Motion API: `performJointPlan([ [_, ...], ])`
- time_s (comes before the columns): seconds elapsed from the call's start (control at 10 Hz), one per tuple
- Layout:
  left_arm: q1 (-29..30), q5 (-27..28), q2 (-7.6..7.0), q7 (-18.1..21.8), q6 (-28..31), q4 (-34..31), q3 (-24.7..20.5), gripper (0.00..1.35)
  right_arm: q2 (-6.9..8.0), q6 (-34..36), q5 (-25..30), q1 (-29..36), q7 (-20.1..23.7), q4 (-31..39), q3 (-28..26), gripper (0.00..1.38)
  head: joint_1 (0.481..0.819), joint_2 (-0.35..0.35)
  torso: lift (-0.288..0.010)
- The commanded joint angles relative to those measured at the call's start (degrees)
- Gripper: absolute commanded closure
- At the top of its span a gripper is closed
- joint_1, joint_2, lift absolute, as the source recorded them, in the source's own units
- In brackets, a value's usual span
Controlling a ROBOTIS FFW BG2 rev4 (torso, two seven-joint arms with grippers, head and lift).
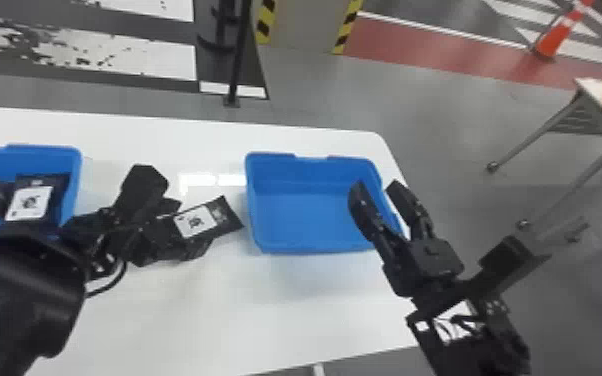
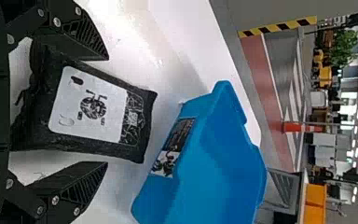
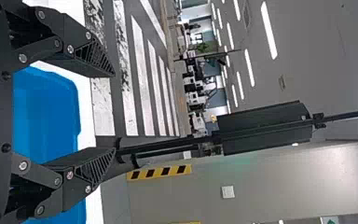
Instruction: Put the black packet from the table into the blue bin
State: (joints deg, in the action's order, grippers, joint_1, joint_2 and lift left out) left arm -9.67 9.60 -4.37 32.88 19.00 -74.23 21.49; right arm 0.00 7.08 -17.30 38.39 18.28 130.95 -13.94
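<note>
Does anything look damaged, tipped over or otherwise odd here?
Nothing stands out: the black packet with white label looks whole, merely creased, and the right blue plastic bin sits upright on the white table.

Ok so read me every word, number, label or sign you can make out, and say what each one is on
Nothing is readable enough to quote.
White label on the black packet: print too small.
Sticker on the blue bin: too small.
Label on the packet in the left-hand bin: too small.
Green-and-white sign: too small.
</note>
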Motion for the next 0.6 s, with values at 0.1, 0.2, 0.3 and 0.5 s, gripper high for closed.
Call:
performJointPlan([
  [0.1, -0.5, 1.0, -0.11, -0.2, 0.0, 0.6, 0.7, 0.96, 0.05, -0.1, -0.2, 0.1, 0.0, 0.0, 0.0, 0.5, 0.695, -0.322, -0.11],
  [0.2, -0.5, 1.3, -0.2, -0.2, -2.7, 0.6, 0.7, 1.21, 0.05, -0.1, -0.4, 0.3, 0.0, -0.1, 0.0, 0.5, 0.695, -0.323, -0.11],
  [0.3, -0.5, 2.6, -0.28, -0.2, -7.2, 0.6, 0.8, 1.22, 0.05, -0.1, -0.4, 0.4, 0.0, -0.1, 0.0, 0.5, 0.695, -0.324, -0.11],
  [0.5, -0.6, 2.6, -0.55, 0.4, -10.3, -0.1, 0.8, 1.22, 0.05, -0.1, -0.6, 0.6, 0.0, -0.1, -0.1, 0.5, 0.695, -0.336, -0.11],
])
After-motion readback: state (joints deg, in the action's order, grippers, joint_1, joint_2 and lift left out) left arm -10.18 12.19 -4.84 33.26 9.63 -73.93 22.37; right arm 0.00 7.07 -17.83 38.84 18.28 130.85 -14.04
